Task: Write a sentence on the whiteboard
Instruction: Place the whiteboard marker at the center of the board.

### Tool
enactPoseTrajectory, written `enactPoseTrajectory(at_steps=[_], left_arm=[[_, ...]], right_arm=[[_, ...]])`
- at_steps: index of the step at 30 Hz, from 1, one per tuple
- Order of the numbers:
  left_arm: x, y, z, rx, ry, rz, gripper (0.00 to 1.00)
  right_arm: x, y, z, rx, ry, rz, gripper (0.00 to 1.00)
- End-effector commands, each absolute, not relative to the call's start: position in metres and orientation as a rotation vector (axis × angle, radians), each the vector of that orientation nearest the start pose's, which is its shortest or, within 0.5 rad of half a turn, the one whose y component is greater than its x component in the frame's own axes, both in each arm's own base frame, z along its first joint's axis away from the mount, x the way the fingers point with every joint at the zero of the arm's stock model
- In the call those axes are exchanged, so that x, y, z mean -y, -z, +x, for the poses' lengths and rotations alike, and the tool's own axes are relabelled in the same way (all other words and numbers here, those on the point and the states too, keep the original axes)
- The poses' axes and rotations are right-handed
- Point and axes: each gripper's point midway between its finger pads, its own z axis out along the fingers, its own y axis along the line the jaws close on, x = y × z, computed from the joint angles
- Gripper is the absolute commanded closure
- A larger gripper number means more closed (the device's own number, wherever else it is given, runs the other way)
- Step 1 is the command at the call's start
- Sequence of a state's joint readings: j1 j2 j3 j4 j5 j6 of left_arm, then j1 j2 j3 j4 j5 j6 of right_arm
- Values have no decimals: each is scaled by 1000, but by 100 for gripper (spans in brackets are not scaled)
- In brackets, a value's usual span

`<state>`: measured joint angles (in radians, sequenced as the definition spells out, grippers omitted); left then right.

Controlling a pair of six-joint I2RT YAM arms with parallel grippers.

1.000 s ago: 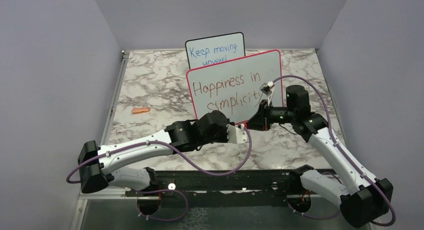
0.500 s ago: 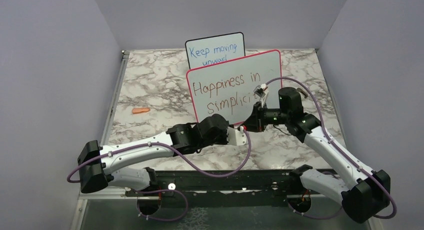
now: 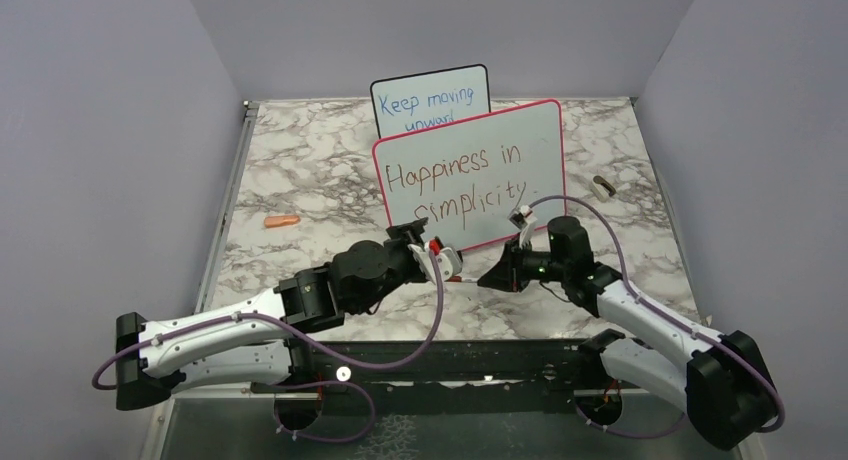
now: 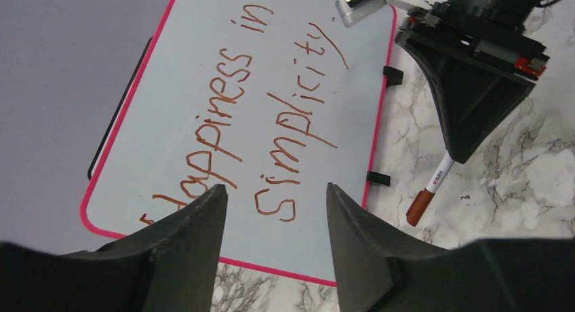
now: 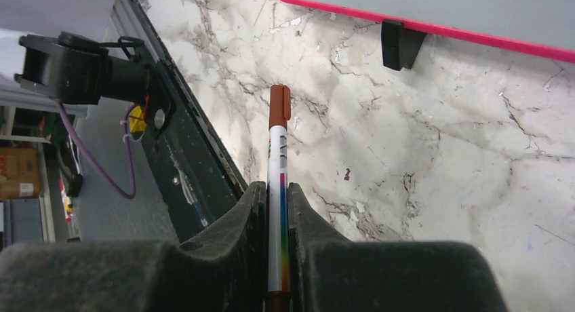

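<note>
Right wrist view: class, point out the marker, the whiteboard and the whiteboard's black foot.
marker [image 5: 277, 183], right wrist view, white barrel.
whiteboard [image 5: 441, 3], right wrist view, writing surface.
black foot [image 5: 400, 46], right wrist view, its middle.

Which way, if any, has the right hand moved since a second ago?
Yes. In the top view the right hand has shifted down, from the lower right corner of the whiteboard to below its frame.

open tabletop [image 3: 300, 160] either side of the whiteboard [image 3: 535, 130]; left arm [image 3: 330, 285] and right arm [image 3: 620, 300] close before it

Pink-framed whiteboard [image 3: 540, 130] upright on black feet — sentence [image 3: 452, 167] "Happiness in simplicity." brownish-red, two lines.
</note>
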<state>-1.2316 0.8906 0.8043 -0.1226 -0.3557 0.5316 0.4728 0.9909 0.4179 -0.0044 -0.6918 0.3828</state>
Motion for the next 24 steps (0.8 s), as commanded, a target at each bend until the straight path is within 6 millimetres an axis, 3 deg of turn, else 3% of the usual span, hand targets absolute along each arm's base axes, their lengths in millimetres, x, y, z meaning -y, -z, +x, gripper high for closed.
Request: enactPoseTrajectory(at_steps=[1, 9, 13, 16, 19, 22, 23, 24], left_arm=[[265, -286, 202, -1375, 140, 1014, 38], [227, -313, 246, -1479, 160, 669, 16], [181, -329, 277, -1530, 186, 397, 10], [146, -337, 288, -1532, 225, 224, 6], [120, -336, 289, -1524, 230, 113, 1], [106, -334, 283, -1509, 223, 67, 1], [104, -331, 280, -1508, 225, 65, 1], [102, -329, 276, -1508, 230, 61, 1]], right_arm=[[-239, -124, 193, -2026, -1259, -468, 99], [-243, -76, 183, -2110, -1243, -433, 99], [-241, -59, 181, -2128, -1230, -397, 96], [-235, -48, 185, -2158, -1172, -372, 89], [-230, -41, 186, -2186, -1129, -354, 73], [-223, -38, 187, -2210, -1072, -335, 60], [-221, -39, 188, -2212, -1054, -334, 53], [-218, -39, 188, -2217, -1032, -326, 39]])
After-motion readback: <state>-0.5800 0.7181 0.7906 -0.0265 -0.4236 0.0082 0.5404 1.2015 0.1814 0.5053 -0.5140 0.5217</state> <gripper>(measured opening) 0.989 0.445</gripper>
